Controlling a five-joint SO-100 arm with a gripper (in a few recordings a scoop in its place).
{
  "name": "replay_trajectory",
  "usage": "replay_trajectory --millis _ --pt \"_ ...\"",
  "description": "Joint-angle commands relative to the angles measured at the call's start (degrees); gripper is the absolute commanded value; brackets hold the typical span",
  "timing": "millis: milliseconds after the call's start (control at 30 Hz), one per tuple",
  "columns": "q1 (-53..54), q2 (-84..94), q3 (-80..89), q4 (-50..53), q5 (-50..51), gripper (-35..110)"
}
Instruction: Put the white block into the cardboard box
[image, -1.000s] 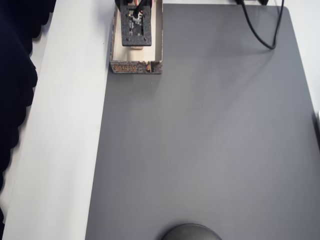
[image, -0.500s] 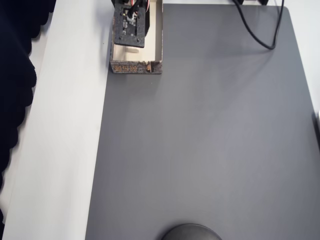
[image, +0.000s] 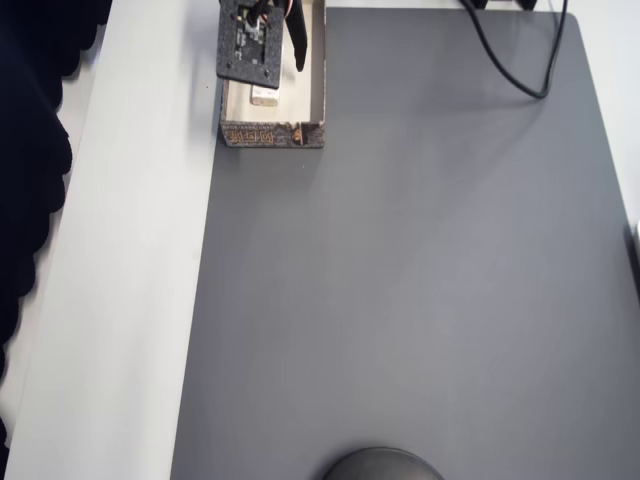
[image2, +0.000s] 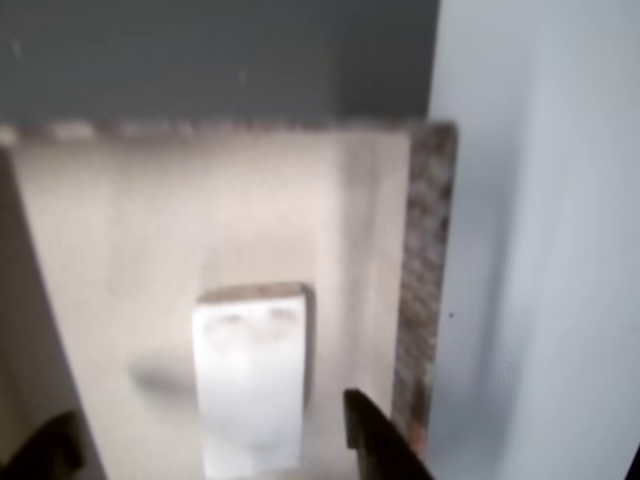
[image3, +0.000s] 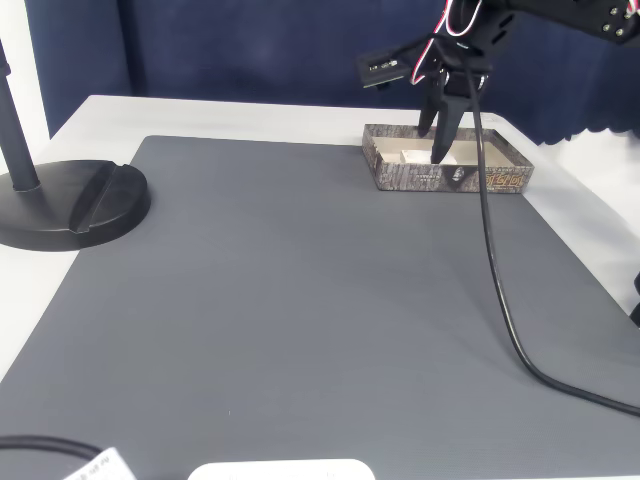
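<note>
Looking down past my own gripper (image2: 205, 440), jaws apart and clamped on nothing, I see the white block (image2: 250, 375) lying flat on the cream floor of the cardboard box (image2: 425, 260) — a plain little bar, close to one patterned wall. I judge the placing step done; what remains is to lift straight up and clear the box walls without nudging anything — then retreat over the grey mat (image: 420, 300).

Overhead view — straight down on the grey mat (image: 420, 260); fixed view — low, oblique, across it; wrist view — close above the cardboard box (image2: 425, 270), shared by all three.
</note>
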Motion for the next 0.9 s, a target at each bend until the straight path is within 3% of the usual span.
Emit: replay_trajectory --millis 0,433,867 --pt "-1.1 8.3 -3.3 -0.4 -2.5 42" --pt "-2.8 27.3 7.9 4.9 -8.8 37" --pt "-14.2 58.8 49.7 5.6 -25.1 13"
